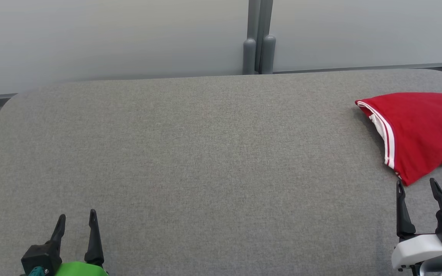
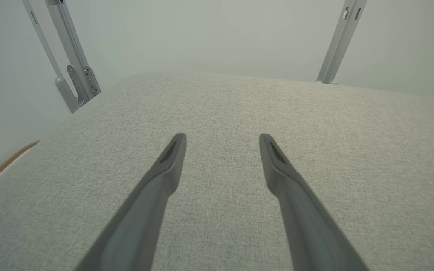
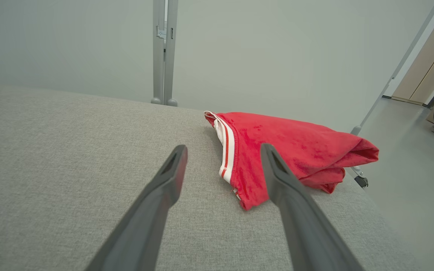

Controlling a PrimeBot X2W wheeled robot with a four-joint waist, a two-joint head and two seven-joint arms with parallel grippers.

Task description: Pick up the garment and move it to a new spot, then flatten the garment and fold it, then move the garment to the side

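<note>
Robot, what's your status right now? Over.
Left gripper open, empty, over the table. Right gripper open, empty, just short of the garment. Garment lies bunched at table's right end, untouched. Nothing between them.

Grey cloth-covered bench (image 1: 190,153) with rounded corners. One red garment (image 1: 420,122), white-striped at the hem, lies bunched on it just beyond the right claw (image 1: 416,182).
</note>
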